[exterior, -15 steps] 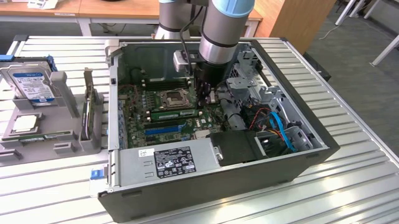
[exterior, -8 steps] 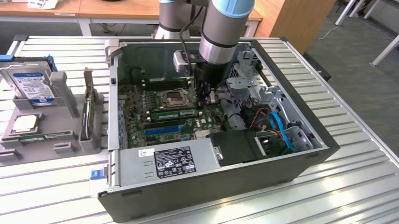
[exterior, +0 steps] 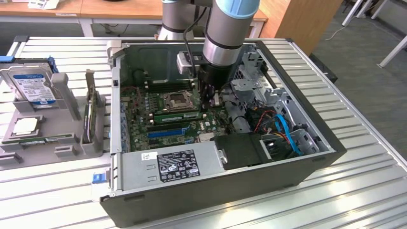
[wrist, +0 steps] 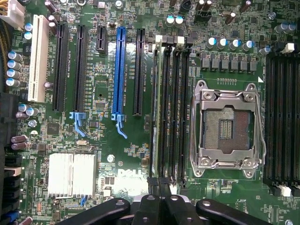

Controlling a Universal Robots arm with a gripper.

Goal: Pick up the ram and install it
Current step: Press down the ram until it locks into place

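The ram (exterior: 178,116) is a long green stick standing in a black memory slot beside the CPU socket (exterior: 176,100) on the motherboard. In the wrist view I see the ram (wrist: 154,112) edge-on in the outermost slot of the bank next to the socket (wrist: 227,124). My gripper (exterior: 213,98) reaches down into the open computer case (exterior: 318,162), just above the board at one end of that slot bank. Its black fingertips are pressed together, so the gripper (wrist: 159,183) is shut. Nothing shows between the fingers, and I cannot tell whether they touch the stick.
A grey holder (exterior: 47,143) on the exterior view's left carries a hard drive (exterior: 32,86), a chip (exterior: 25,125) and another green stick (exterior: 45,140). The power supply (exterior: 171,164), drive cage (exterior: 254,90) and cables (exterior: 283,131) crowd the case. A blue expansion slot (wrist: 119,70) lies nearby.
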